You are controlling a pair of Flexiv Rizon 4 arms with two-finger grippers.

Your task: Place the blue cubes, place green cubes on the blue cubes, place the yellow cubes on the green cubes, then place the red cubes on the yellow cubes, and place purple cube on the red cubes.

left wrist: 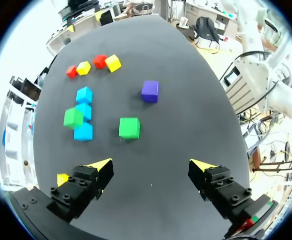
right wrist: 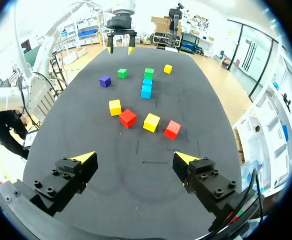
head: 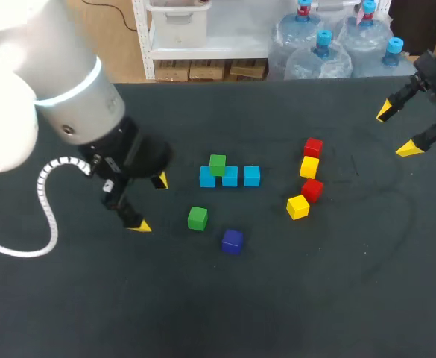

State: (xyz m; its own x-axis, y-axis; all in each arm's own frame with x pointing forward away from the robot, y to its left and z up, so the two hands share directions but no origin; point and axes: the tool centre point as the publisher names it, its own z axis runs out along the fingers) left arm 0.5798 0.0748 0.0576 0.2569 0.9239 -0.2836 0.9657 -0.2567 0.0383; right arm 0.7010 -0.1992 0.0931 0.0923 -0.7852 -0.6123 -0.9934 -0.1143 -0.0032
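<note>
Our left fingers (head: 150, 203) spread wide, empty, near loose green cube (head: 197, 218). Our right fingers (head: 396, 130) also apart, empty, over far right corner of desk (head: 329, 298).

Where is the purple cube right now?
In the head view the purple cube lies alone, just right of the loose green cube and nearer the robot than the blue cubes.
</note>
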